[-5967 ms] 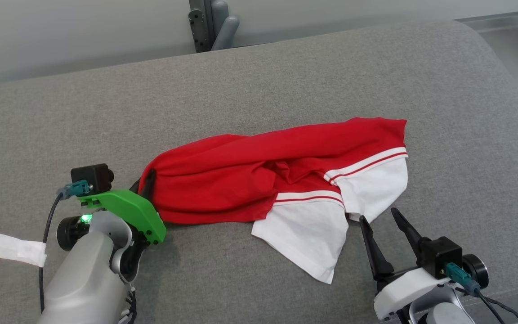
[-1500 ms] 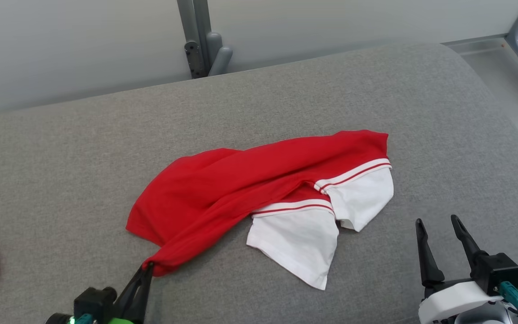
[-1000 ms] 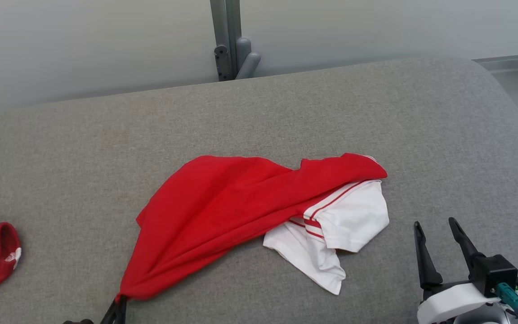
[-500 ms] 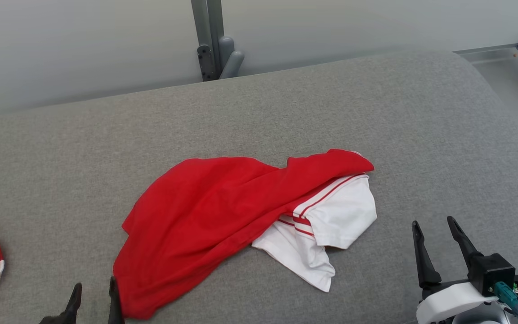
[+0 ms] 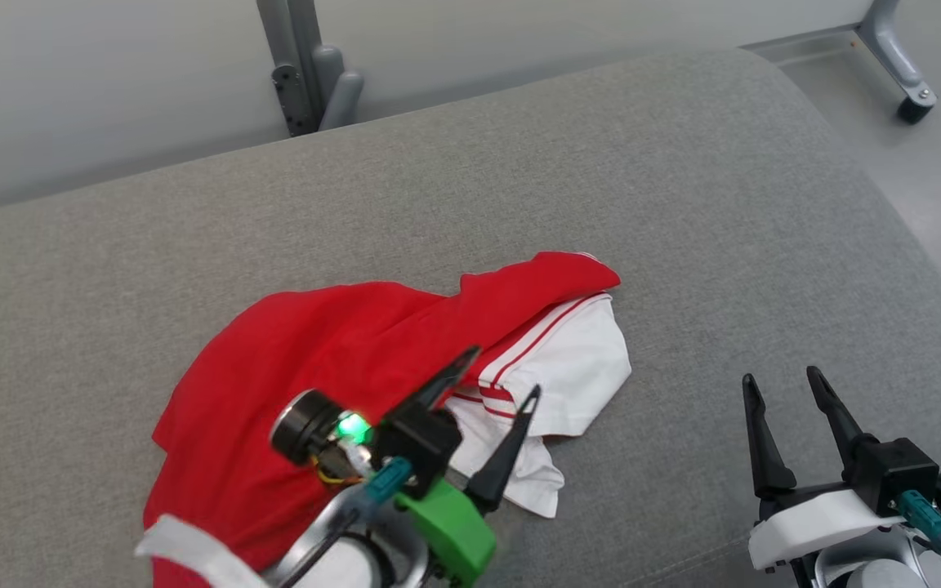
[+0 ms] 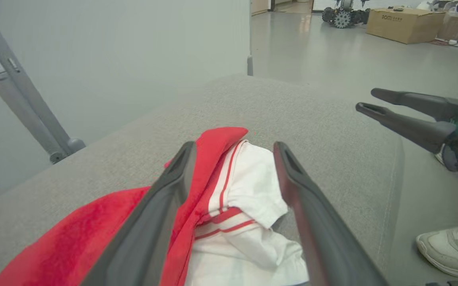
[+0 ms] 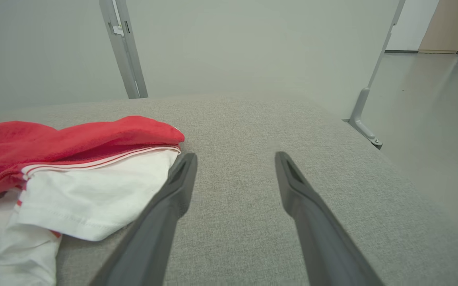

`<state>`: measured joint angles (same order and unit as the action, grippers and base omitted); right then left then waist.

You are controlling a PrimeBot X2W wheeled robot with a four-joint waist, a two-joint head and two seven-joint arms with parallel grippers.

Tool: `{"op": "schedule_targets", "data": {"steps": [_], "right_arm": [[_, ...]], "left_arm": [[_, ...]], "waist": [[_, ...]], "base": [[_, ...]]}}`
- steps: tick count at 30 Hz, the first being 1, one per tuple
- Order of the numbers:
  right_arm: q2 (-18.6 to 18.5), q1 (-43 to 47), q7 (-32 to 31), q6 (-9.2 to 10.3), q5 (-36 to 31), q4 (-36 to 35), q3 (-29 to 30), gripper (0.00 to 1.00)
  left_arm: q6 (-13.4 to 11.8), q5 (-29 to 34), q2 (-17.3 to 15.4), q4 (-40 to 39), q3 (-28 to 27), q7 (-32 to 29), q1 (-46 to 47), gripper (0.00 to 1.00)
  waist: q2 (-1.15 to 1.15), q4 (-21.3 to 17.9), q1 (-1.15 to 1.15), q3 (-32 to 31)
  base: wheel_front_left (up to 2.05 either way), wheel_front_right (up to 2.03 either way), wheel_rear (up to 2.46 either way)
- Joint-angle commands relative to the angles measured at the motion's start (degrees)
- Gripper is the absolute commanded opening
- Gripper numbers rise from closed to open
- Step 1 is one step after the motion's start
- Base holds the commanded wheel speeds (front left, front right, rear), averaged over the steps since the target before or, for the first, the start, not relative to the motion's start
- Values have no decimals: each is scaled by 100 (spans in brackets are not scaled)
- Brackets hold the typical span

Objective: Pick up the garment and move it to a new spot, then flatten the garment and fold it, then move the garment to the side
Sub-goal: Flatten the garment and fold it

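Note:
The garment (image 5: 315, 343), a red shirt with white, red-striped sleeves, lies bunched on the grey cushion (image 5: 519, 163). My left gripper (image 5: 505, 372) stands open over the white sleeves, holding nothing. In the left wrist view its fingers (image 6: 233, 146) frame the red edge and the white sleeve (image 6: 249, 186); I cannot tell whether they touch the cloth. My right gripper (image 5: 781, 377) is open and empty, to the right of the garment, apart from it. In the right wrist view the garment (image 7: 94, 186) lies just left of that gripper (image 7: 235, 155).
A grey metal post (image 5: 295, 65) stands behind the cushion, and a frame leg with a caster (image 5: 899, 57) at the back right. The cushion's right edge drops to the floor. A person's white shoe (image 6: 447, 248) stands beside it. A cardboard box (image 6: 406, 24) sits far off.
My left gripper let go of the red hem, opened, and moved up over the garment to the white sleeves. The head camera shifted. The right gripper stayed open but moved a little.

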<state>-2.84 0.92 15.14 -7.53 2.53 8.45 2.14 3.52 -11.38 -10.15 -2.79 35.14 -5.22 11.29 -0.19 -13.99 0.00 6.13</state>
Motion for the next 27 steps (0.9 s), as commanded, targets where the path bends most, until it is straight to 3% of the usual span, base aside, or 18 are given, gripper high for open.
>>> {"op": "schedule_targets", "data": {"steps": [1, 5, 10, 18, 24, 25, 26, 27], "right_arm": [[-9, -29, 2, 8, 27, -11, 2, 100], [-10, -79, 2, 8, 125, -26, 6, 100], [-9, -155, 2, 8, 252, -51, -42, 100], [-9, -251, 2, 8, 420, -62, -101, 100], [-12, -240, 1, 8, 533, -44, -48, 100], [-11, -229, 1, 8, 539, -38, -30, 100], [-9, -221, 1, 8, 538, -24, -19, 100], [-10, -218, 1, 8, 535, -6, -10, 100]], "left_arm": [[69, 47, 40, 87, 79, -59, 206, 100], [254, 182, 337, 620, 639, -358, 836, 100], [341, 243, 455, 1659, 1074, -574, 1368, 100], [267, 712, 436, 3110, 1365, -684, 2021, 100], [309, 722, 370, 3803, 1505, -798, 2150, 100], [314, 693, 374, 3861, 1516, -787, 2164, 84], [320, 661, 386, 3892, 1510, -760, 2174, 49], [321, 633, 402, 3903, 1505, -717, 2196, 36]], "waist": [[19, -250, 0, 215], [19, -483, 0, 408], [19, -740, 0, 618], [19, -913, 0, 866], [19, -902, 0, 895], [19, -889, 0, 884], [19, -872, 0, 868], [19, -857, 0, 852]], "base": [[0, 0, 0], [0, 0, 0], [0, 0, 0], [0, 0, 0], [0, 0, 0], [0, 0, 0], [0, 0, 0], [0, 0, 0]]}}
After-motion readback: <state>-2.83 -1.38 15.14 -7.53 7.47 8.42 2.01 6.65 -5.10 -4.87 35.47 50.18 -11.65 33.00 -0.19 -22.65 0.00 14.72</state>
